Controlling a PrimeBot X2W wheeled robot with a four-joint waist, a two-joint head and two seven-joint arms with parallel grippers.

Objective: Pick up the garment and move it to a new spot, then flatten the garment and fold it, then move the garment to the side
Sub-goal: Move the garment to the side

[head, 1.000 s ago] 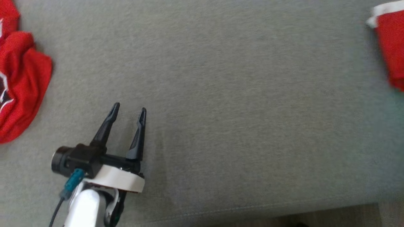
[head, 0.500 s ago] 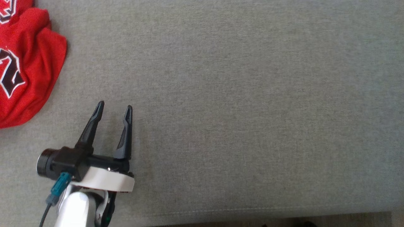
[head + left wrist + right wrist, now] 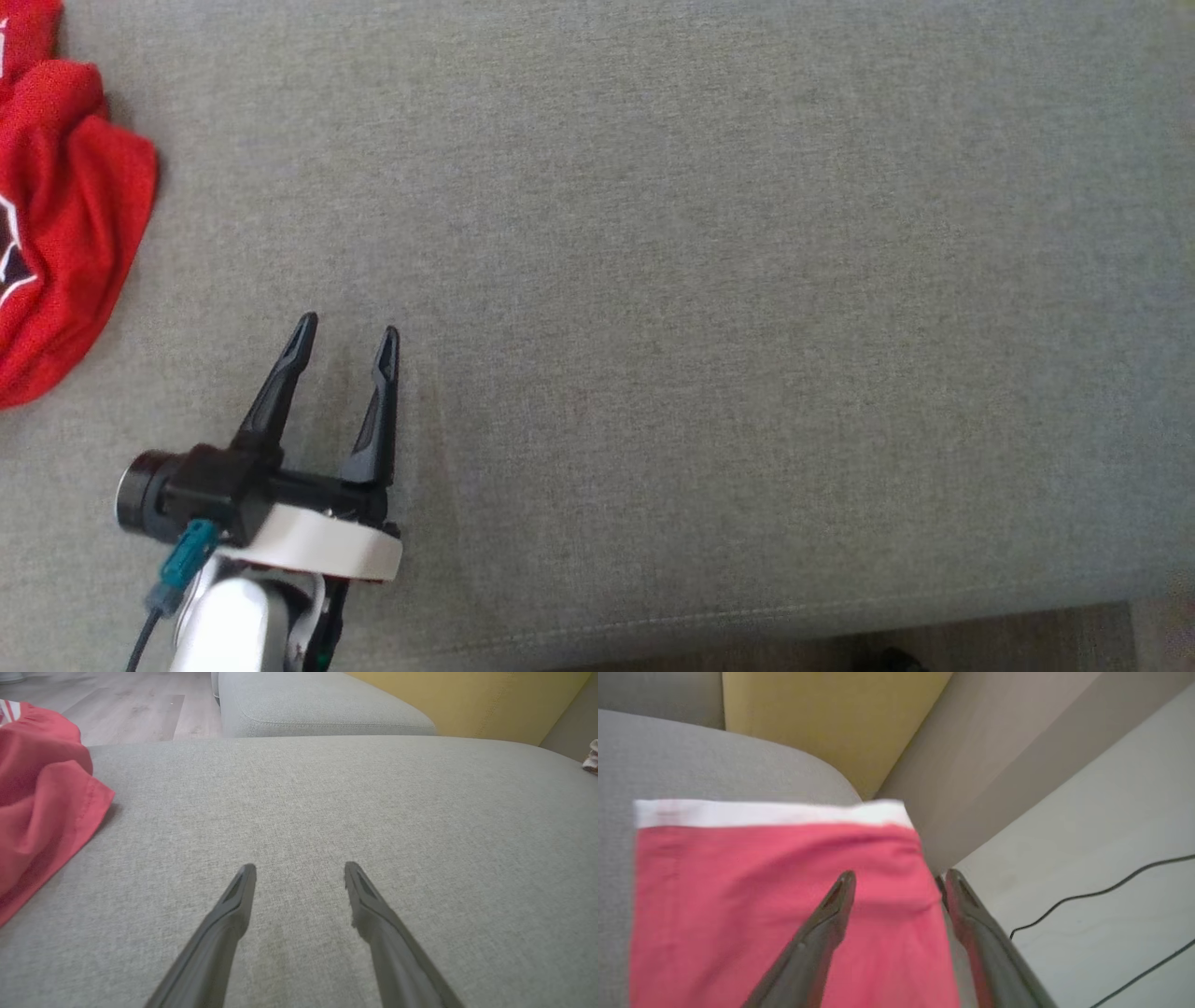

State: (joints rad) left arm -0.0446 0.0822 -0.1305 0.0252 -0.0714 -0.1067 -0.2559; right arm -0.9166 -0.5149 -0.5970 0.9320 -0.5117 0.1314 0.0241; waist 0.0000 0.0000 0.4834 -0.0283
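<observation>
Big grey couch cushion is the whole work surface here. The left end effector hangs low over bare fabric with its fingers spread wide, nothing in them, and a crumpled red jersey sits off to its left. Over at the cushion's edge by a yellow pillow, the right end effector is wide too, hovering over the folded red garment with its white band, one finger above the cloth and one at its edge.
</observation>
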